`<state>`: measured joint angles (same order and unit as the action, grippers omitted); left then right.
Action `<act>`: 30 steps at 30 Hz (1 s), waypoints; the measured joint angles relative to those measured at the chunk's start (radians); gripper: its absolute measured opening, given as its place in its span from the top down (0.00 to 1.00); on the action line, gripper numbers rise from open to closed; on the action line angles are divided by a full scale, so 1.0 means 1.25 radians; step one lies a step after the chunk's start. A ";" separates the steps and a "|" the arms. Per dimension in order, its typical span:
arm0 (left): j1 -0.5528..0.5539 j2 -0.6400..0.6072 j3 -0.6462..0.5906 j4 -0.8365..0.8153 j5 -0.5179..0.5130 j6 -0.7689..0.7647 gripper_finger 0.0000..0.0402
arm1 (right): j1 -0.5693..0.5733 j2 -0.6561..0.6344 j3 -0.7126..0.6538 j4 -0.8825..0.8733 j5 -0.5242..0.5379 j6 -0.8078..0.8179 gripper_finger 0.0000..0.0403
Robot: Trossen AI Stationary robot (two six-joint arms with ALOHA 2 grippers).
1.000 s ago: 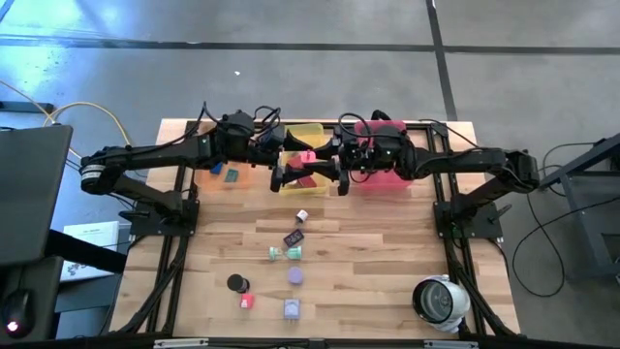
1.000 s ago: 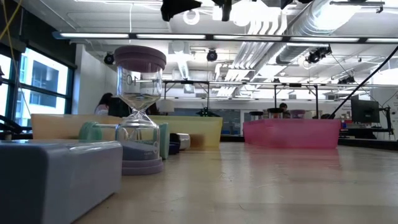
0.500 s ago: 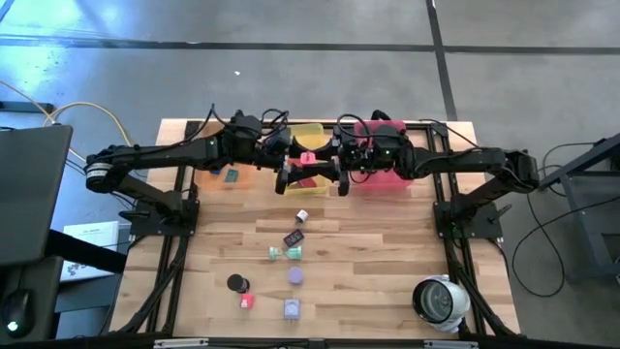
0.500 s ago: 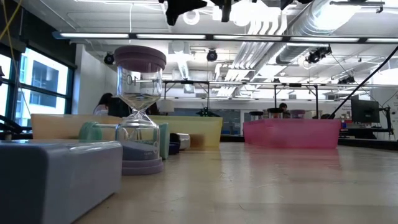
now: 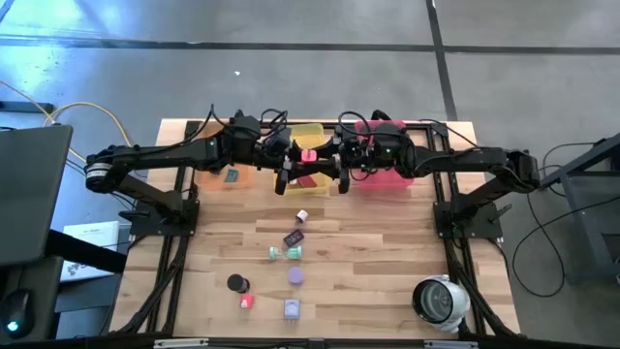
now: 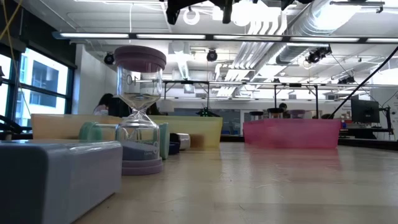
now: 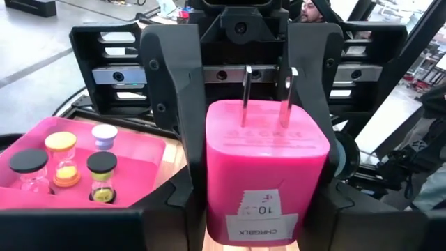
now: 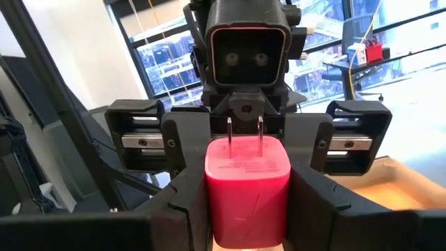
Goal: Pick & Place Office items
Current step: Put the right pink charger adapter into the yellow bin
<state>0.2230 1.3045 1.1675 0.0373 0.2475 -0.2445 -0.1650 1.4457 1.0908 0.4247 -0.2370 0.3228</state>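
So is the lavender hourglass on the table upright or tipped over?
Upright: the lavender hourglass stands on its base in the low view, cap on top.

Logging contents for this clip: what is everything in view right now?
trays: 3, orange, yellow, pink, table's far edge
pink charger: 1, pink, held above the yellow tray
small hourglasses: 4, black, orange, pale caps, in pink tray
loose office items: 7, mixed colours, mid and near table
round device: 1, white-grey, near right corner
table: 1, wood
left gripper: dark, at the charger
right gripper: dark, shut on the charger
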 joint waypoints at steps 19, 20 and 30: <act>0.028 -0.071 0.000 -0.184 0.016 -0.005 0.64 | -0.010 -0.042 -0.001 -0.056 0.024 -0.107 0.17; 0.036 -0.087 0.002 -0.220 0.017 -0.013 0.64 | -0.011 -0.048 -0.001 -0.073 0.029 -0.106 0.17; 0.145 -0.256 0.019 -0.772 -0.091 -0.034 0.64 | -0.020 -0.072 -0.001 -0.177 0.083 -0.089 0.17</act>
<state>0.4047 0.9851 1.1915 -0.9273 0.1333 -0.2865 -0.1896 1.3554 1.0893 0.2037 -0.1338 0.2120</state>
